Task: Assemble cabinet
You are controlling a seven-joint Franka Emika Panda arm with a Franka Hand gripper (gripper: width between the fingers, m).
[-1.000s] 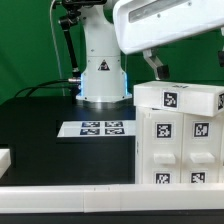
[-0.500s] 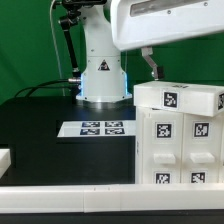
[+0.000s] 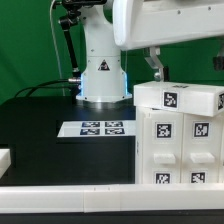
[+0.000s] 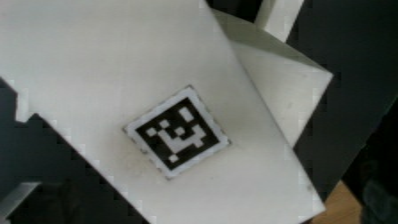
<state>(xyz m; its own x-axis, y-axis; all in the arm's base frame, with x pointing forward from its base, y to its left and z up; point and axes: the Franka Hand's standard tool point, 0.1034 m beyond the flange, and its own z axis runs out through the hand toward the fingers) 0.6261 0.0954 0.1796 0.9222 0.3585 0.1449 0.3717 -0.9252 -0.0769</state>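
The cabinet (image 3: 178, 135) looks mostly built already: a white box at the exterior view's right, near the front edge of the black table (image 3: 50, 115), with a flat top panel (image 3: 180, 97) whose long side runs across the view, tagged faces toward the camera. Whether anything but the top's left to fit, I can't say (it lies loose and askew on the cabinet). The gripper (image 3: 155, 70) hangs just above the top's back edge; it's open. The marker board (image 3: 95, 129) lies beside it.

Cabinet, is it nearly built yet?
It looks mostly built: the cabinet stands as one white box with a tagged top panel lying across it. The tool hangs just above that panel's back edge; it holds nothing. What remains besides fitting that loose panel can't be told from here.
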